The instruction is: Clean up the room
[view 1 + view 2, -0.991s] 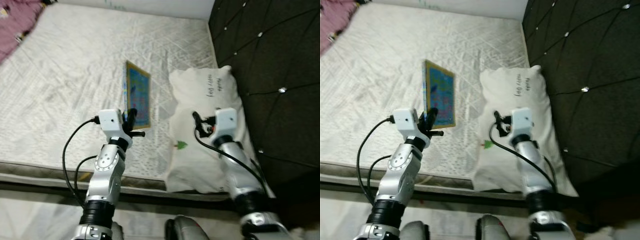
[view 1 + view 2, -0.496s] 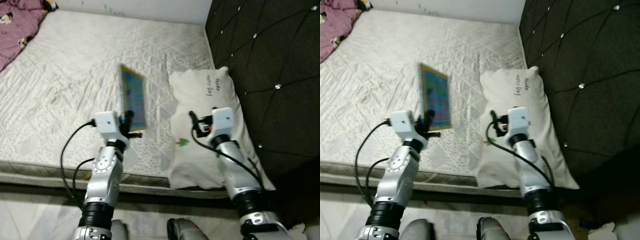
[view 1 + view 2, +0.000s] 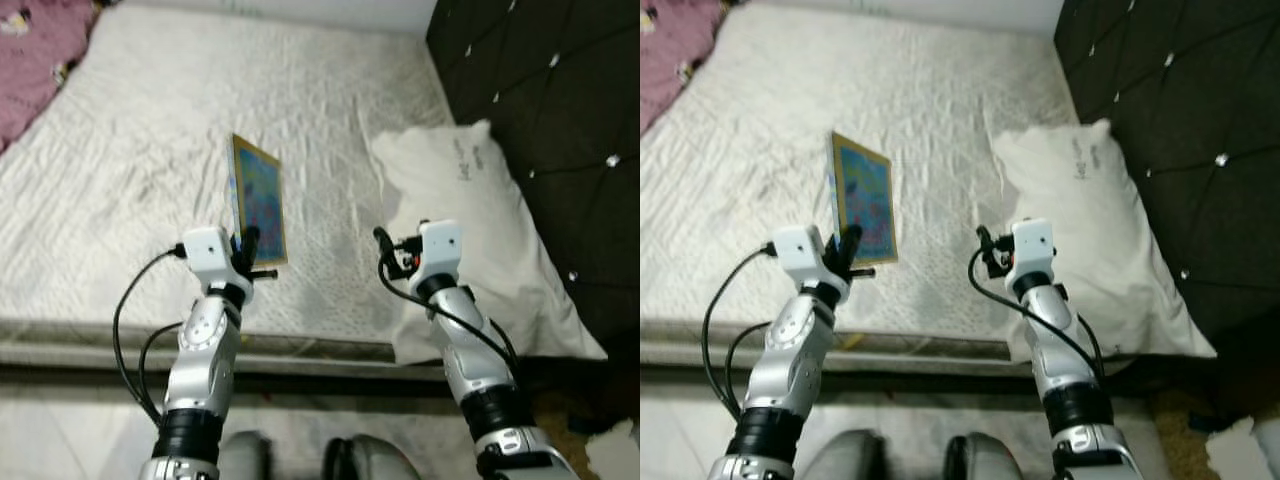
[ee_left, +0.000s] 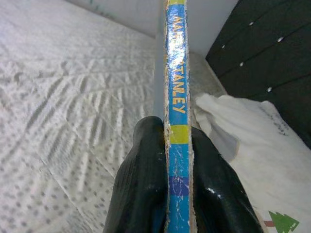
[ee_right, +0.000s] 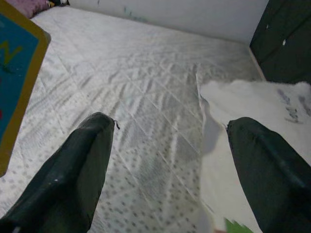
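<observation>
Left wrist view: left gripper (image 4: 178, 160) stays pinched on the book (image 3: 258, 199), held upright above the mattress (image 3: 130, 150). Since a second ago, the pillow (image 3: 480, 230) sits farther beside the splayed, empty right gripper (image 5: 165, 160); the camera shifted. Book still needs stowing.

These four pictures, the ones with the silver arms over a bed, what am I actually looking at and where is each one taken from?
A humanoid robot stands at a bed. Two pictures come from cameras in its head, looking down at its own silver arms. The other two come from cameras on its wrists, looking along the black fingers. The left gripper is shut on a thin colourful book, held upright by its lower edge above the white mattress; the left wrist view shows its spine pinched between the fingers. The right gripper is open, holding nothing. A white pillow lies by the dark padded headboard, and something pink at the far corner.
</observation>
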Robot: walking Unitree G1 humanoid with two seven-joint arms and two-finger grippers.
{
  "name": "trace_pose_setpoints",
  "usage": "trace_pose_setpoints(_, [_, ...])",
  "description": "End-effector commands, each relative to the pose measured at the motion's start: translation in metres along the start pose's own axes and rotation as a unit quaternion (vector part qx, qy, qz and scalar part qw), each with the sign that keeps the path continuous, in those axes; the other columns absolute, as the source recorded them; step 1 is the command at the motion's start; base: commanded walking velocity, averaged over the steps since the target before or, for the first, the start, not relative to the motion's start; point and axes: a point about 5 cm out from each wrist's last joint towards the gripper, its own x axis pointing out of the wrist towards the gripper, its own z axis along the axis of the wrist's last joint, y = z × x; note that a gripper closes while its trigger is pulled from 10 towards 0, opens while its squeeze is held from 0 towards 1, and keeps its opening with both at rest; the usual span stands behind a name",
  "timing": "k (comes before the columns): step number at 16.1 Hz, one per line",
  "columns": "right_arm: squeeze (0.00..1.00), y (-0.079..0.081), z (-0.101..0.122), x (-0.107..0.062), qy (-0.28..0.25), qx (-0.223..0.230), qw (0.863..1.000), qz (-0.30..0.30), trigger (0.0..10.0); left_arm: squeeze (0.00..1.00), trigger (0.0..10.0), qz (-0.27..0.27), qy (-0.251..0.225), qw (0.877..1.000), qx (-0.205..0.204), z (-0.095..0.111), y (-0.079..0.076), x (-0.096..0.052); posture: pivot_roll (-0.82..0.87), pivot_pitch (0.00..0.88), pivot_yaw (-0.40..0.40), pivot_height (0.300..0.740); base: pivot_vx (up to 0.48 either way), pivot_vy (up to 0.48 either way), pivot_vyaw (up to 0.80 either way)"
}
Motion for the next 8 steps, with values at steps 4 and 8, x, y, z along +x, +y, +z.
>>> trace_pose_setpoints(4, [0.0, 0.0029, 0.0021, 0.0012, -0.004, 0.001, 1.0, 0.004, 10.0, 0.0, 10.0, -0.007, -0.026, 1.0, 0.001, 0.0105, -0.0004, 0.0021, 0.0, 0.117, -0.062, 0.74, 0.0, 0.0, 0.0])
trace_pose_setpoints(8, [0.0, 0.0032, 0.0021, 0.0012, -0.004, 0.0, 1.0, 0.006, 10.0, 0.0, 10.0, -0.009, -0.028, 1.0, 0.002, 0.0111, -0.001, 0.0017, 0.0, 0.117, -0.062, 0.74, 0.0, 0.0, -0.2])
